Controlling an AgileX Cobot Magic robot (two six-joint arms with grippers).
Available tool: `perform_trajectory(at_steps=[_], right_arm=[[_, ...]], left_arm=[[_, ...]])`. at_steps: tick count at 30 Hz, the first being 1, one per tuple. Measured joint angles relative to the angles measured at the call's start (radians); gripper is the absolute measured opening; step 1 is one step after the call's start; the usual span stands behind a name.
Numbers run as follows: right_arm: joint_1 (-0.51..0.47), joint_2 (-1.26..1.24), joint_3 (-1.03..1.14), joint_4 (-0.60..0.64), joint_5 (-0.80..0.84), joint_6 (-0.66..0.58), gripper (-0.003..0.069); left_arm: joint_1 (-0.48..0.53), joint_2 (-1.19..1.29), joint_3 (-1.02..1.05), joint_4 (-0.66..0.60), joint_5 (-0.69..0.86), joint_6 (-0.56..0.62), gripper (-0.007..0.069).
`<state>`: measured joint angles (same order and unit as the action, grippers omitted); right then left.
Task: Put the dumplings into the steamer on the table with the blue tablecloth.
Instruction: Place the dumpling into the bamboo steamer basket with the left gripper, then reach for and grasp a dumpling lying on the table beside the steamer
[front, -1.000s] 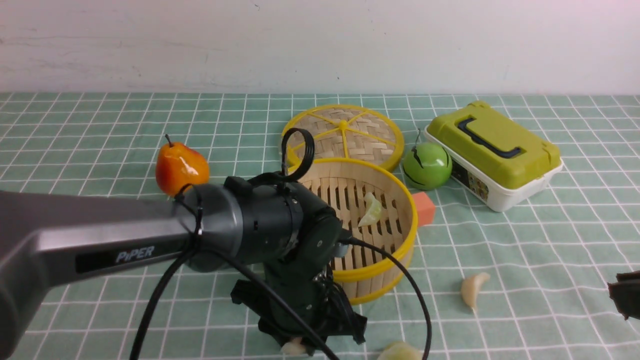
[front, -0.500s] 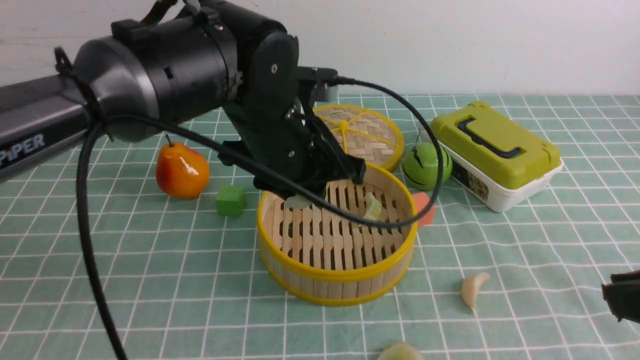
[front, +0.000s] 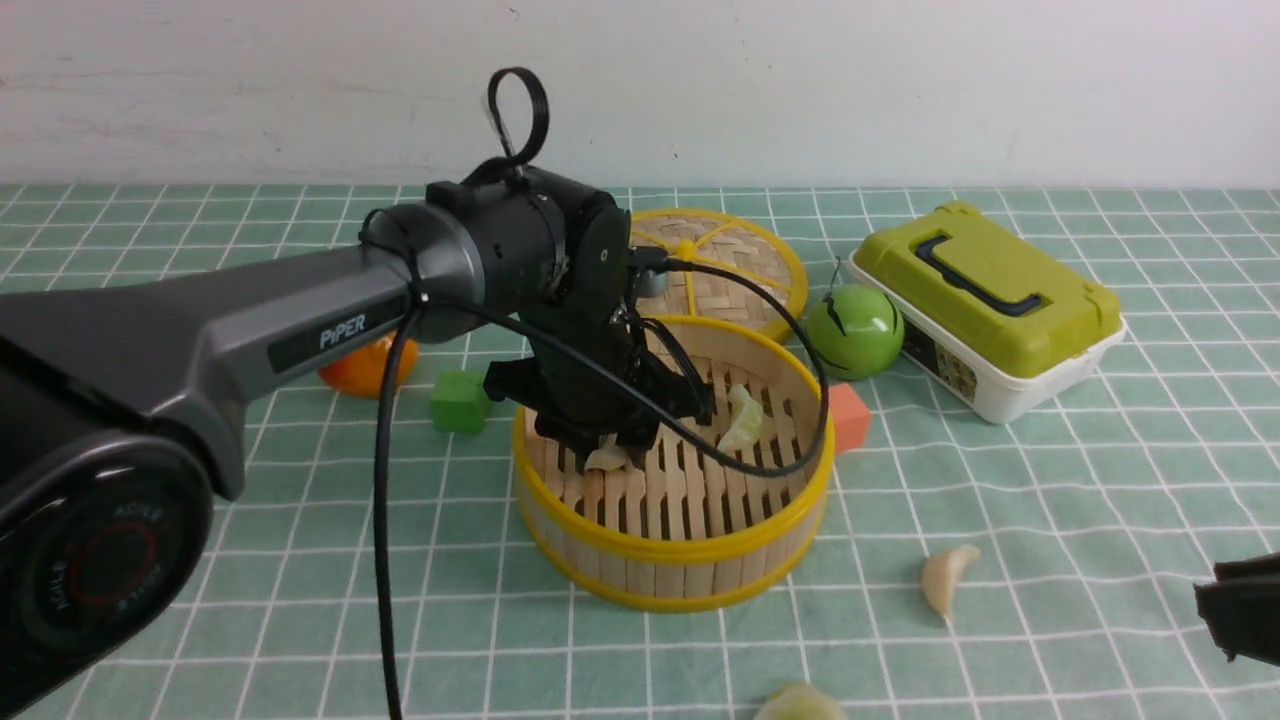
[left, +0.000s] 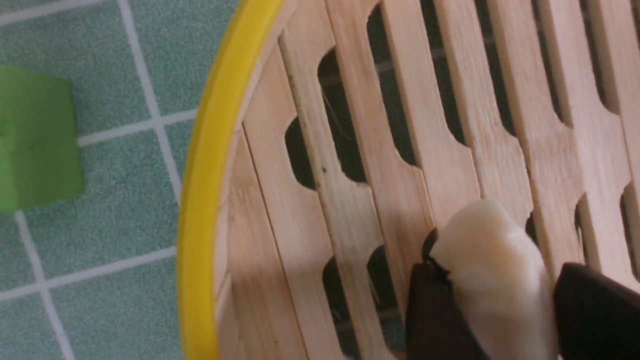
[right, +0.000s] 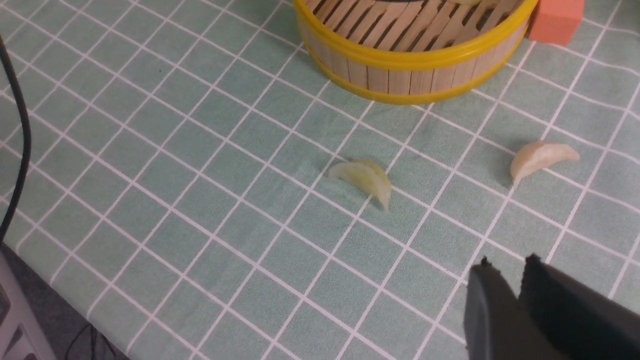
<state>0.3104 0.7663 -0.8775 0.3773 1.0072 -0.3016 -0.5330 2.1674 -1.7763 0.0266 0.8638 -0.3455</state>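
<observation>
Front view: left gripper (front: 612, 448) reaches down inside the steamer (front: 670, 565). The steamer is a round basket with a wall of pale upright wooden staves, glossy yellow hoops top and bottom, and a floor of flat slats cut with scalloped slots.

Jaws are closed on the white dumpling (front: 607, 459), a waxy cream lump with a soft ridged back, low over the left part of the floor. Left wrist view: smooth dark fingers (left: 432, 310) press its two flanks. Cannot tell whether its lower end rests on the slats.

The green dumpling (front: 742, 420) lies on the slats toward the far right of the floor. It is a pale, translucent, pleated crescent, apart from the gripper.

Two more lie outside on the tablecloth (front: 1050, 470), a teal weave with a thin white grid, faintly wrinkled. The cream crescent (front: 945, 580) lies right of the steamer. The second green dumpling (front: 798, 703) is cut by the near edge of view. They lie well apart from each other.

Right wrist view: right gripper (right: 507, 267) hangs over the cloth near the cream crescent. Its matte black jaws are drawn to a thin slit with nothing between them.

- Woven lid (front: 730, 270): flat, with yellow spokes, just behind the steamer.
- Green fruit (front: 855, 333): shiny and round, to the lid's right.
- Orange block (front: 850, 418): matte, beside the steamer's right wall.
- Green cube (front: 460, 402): to the steamer's left.
- Plastic box (front: 985, 290): lime lid, white base, dark handle.
</observation>
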Motion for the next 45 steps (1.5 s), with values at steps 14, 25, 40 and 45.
perform_trajectory(at_steps=[14, 25, 40, 45], right_arm=[[0.036, 0.186, -0.206, -0.03, 0.217, -0.108, -0.0008], [0.244, 0.483, -0.325, -0.11, 0.184, -0.117, -0.0011], [0.271, 0.879, -0.331, -0.114, -0.038, -0.122, 0.0393], [0.271, 0.999, -0.331, -0.12, -0.084, -0.227, 0.0548]], left_arm=[[0.0, -0.231, -0.23, 0.024, 0.31, 0.141, 0.0387], [0.0, -0.686, 0.103, -0.027, 0.375, 0.158, -0.0014], [0.0, -1.189, 0.909, -0.257, 0.121, 0.161, -0.0014], [0.0, -1.199, 0.976, -0.262, 0.107, 0.161, -0.0014]])
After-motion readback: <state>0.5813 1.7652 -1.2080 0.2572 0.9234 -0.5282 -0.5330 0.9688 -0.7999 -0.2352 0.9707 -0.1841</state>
